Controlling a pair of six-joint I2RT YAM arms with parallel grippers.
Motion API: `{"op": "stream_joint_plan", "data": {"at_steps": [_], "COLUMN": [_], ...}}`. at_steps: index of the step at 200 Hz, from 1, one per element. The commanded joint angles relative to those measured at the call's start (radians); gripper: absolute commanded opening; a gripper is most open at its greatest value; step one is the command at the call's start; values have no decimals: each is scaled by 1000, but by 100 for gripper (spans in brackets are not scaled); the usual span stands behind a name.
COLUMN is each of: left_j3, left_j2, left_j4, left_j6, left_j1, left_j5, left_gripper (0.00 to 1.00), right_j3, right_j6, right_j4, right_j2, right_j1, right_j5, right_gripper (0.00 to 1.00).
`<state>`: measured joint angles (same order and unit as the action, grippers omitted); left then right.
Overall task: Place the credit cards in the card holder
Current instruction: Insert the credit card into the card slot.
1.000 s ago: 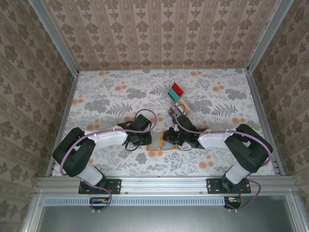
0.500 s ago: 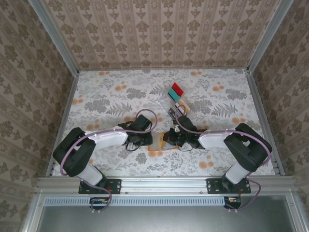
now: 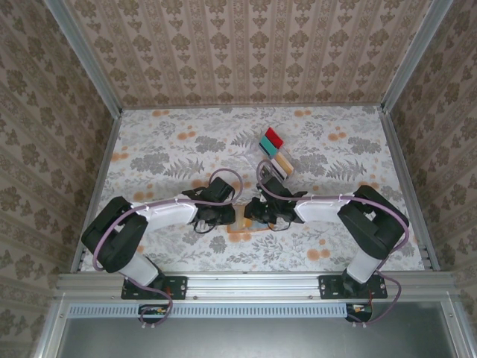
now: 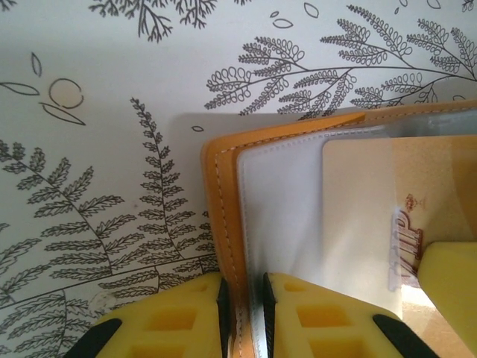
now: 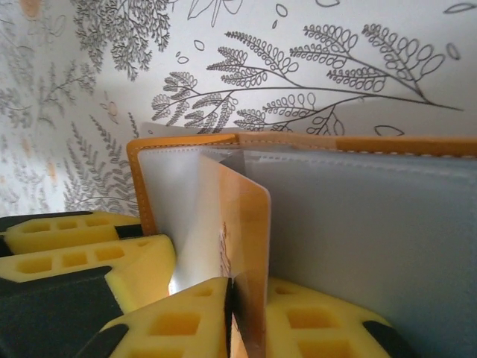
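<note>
One card holder (image 4: 221,209), perhaps five credit cards (image 3: 273,139).

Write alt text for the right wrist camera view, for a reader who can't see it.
Yellow fingers of the right gripper stand open around a beige card on edge, against the clear inner sleeves of the open orange card holder. Behind them is a white table printed with grey fern leaves.

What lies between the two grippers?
The open card holder: the left gripper straddles its edge, and the right gripper stands open around a beige card at its pockets, per both wrist views.
</note>
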<state>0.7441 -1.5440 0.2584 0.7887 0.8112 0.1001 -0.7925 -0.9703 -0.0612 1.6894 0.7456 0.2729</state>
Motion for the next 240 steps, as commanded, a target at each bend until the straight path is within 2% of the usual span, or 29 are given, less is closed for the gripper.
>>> {"op": "stream_joint_plan", "data": {"at_steps": [1, 59, 112, 146, 193, 240], "left_j3": [9, 4, 3, 0, -15, -28], "left_j2": [-22, -21, -23, -27, -25, -1], "left_j4": [36, 27, 13, -10, -31, -24], "left_j6": [-10, -6, -11, -11, 2, 6], "left_j1": [8, 8, 0, -12, -17, -19], "left_j5": [2, -1, 2, 16, 22, -4], "left_gripper": [21, 21, 22, 29, 32, 29], "right_j3": [-44, -61, -99, -130, -150, -148], "right_j6": [80, 108, 183, 222, 211, 208], "right_j4": [193, 242, 221, 225, 177, 206], "right_j2": [-35, -37, 24, 73, 111, 81], "right_j1": [9, 9, 8, 8, 7, 6], "right_j5": [-78, -98, -39, 12, 68, 30], "right_gripper": [21, 25, 13, 13, 14, 22]}}
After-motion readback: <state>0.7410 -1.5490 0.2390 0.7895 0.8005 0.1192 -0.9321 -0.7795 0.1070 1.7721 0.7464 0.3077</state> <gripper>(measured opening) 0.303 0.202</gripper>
